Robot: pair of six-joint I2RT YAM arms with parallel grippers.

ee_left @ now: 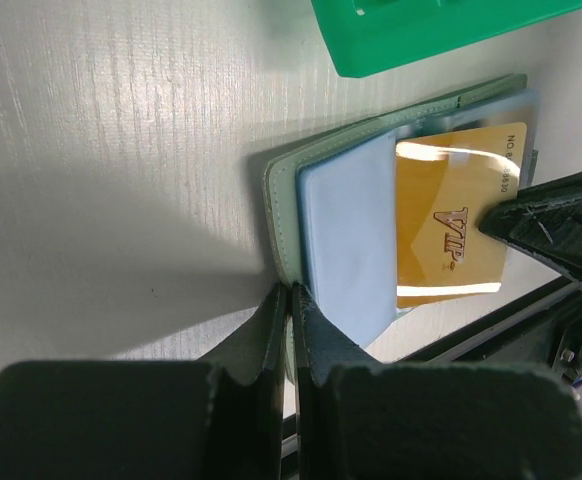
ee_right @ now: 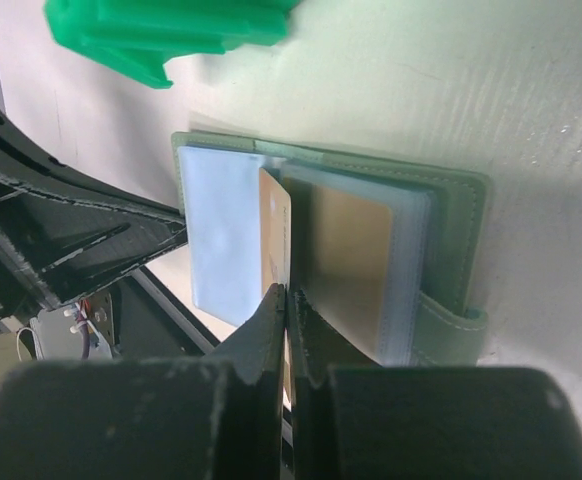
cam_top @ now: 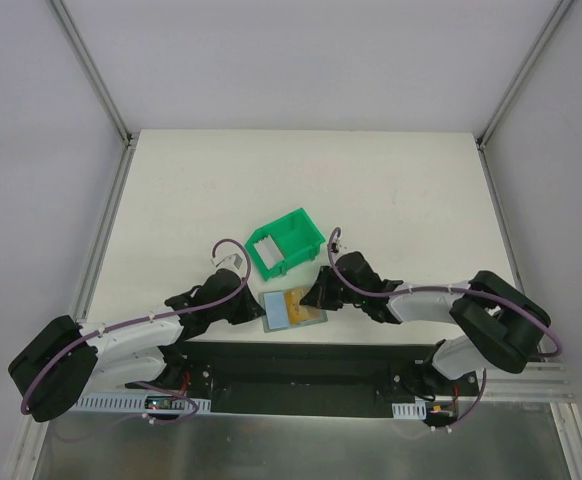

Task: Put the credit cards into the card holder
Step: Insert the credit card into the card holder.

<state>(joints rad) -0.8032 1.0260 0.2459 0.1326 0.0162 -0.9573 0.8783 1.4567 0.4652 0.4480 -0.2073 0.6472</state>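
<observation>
At white table's point(cam_top: 301, 180) near edge, btwn my two pincers:
1. Flat grey-green two-leaf card holder point(cam_top: 276, 312), lying open, clear pockets up.
2. Tan-gold plastic credit card point(ee_left: 446, 230) marked VIP, over holder's right leaf.
3. My R pincer point(ee_right: 287, 295): fully closed, nipping that card's edge.
4. My L pincer point(ee_left: 291, 295): fully closed, tips at holder's left rim; can't tell if gripping it.
5. Bright green plastic bin point(cam_top: 286, 240), just behind holder.

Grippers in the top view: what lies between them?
The open card holder, a gold card on it, lies between the left gripper and the right gripper; the top view shows it.
</observation>
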